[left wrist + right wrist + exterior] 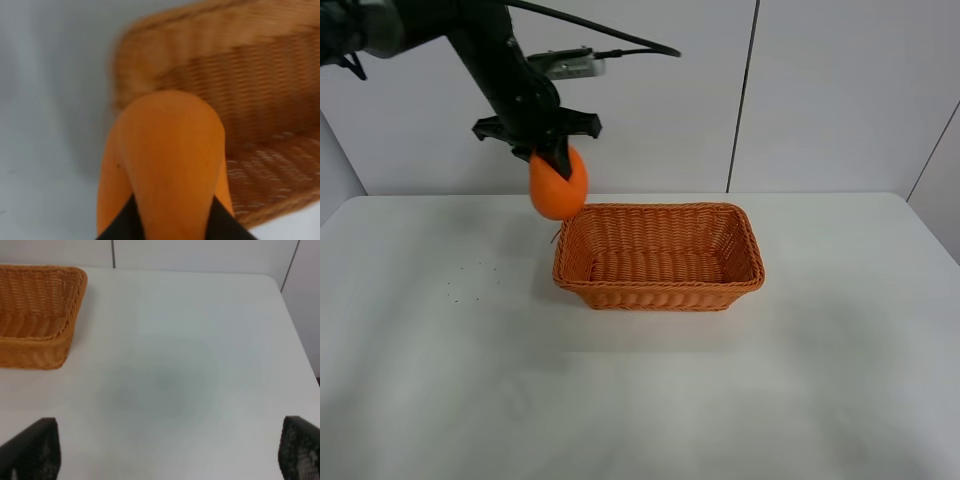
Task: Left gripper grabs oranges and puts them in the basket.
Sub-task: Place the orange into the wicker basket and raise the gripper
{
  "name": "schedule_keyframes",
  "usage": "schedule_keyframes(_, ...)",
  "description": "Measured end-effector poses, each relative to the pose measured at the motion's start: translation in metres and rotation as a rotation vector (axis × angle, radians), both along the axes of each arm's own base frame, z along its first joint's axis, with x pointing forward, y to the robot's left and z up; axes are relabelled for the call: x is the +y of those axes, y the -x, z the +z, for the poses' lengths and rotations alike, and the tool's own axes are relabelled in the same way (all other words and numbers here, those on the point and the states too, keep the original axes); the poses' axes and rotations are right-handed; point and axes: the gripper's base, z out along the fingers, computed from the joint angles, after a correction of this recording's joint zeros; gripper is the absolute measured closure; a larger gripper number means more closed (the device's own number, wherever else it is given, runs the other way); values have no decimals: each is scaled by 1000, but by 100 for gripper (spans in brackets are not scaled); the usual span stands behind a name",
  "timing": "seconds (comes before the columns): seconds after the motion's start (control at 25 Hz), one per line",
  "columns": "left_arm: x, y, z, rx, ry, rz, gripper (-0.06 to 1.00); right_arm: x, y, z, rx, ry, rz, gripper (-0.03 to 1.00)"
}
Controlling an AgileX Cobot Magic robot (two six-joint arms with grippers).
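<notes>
My left gripper (552, 160) is shut on the orange (558, 184) and holds it in the air just above the left rim of the wicker basket (658, 285). In the left wrist view the orange (167, 160) fills the middle, pinched between black fingers (122, 225), with the basket (260, 90) blurred behind it. The basket holds nothing that I can see. My right gripper (165, 450) is open over the bare table, with its fingertips (32, 447) wide apart; the basket's corner (35, 347) shows in the right wrist view. The right arm is out of the exterior view.
The white table (640, 400) carries only the basket. A white panelled wall (820, 90) stands behind the table's far edge. A few dark specks (470, 280) lie on the table left of the basket.
</notes>
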Motion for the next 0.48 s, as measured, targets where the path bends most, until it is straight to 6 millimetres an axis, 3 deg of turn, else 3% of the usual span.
schedule_keyframes(0.24,-80,-1,-34,-26,21,-126,71,0,0,0,0,0,0,27)
schedule_keyframes(0.48,-129,-5,-90,-29,25,-191,71,0,0,0,0,0,0,27)
